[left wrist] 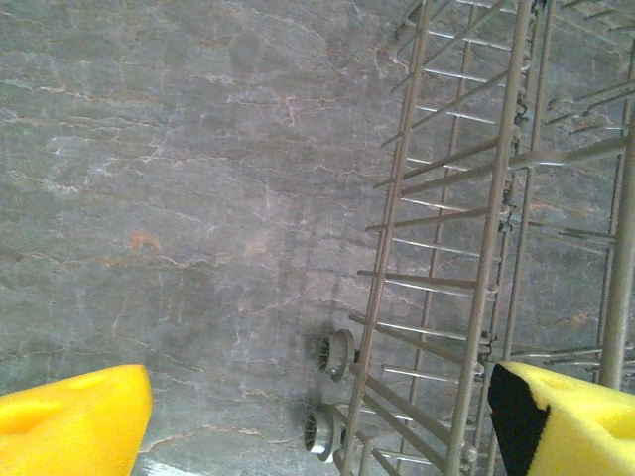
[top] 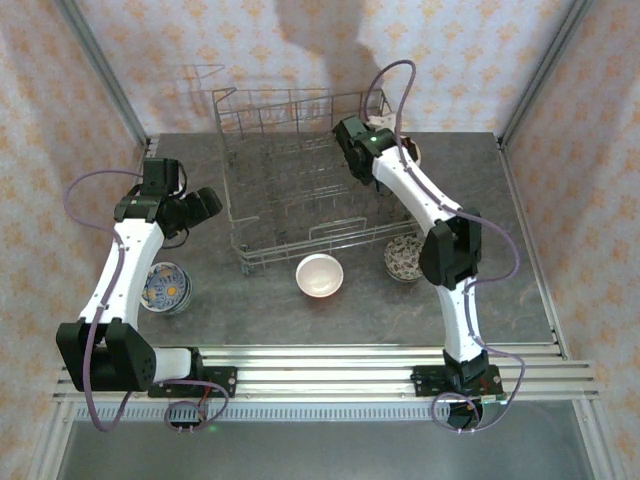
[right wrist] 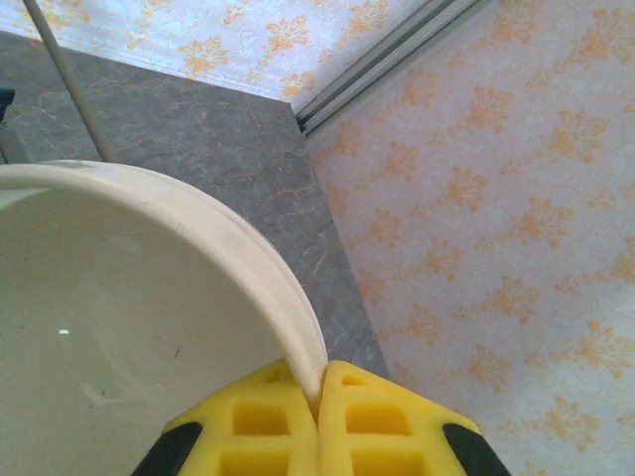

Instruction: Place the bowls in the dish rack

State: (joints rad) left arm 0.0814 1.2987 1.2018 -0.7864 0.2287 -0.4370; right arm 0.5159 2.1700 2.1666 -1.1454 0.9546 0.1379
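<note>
left jaws wide apart, empty, above dish rack point(left wrist: 496, 198) edge, open table point(left wrist: 149, 198) alongside; right jaws pinched on bowl point(right wrist: 149, 347) rim.

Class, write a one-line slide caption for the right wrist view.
Right claw pinches the rim of a cream bowl, grey table and patterned wall beyond.

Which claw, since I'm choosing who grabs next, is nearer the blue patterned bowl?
Left. The left claw hangs open beside the rack's left side, just beyond the blue patterned bowl. The right claw, shut on a cream bowl's rim, is across the rack near its far right corner.
</note>
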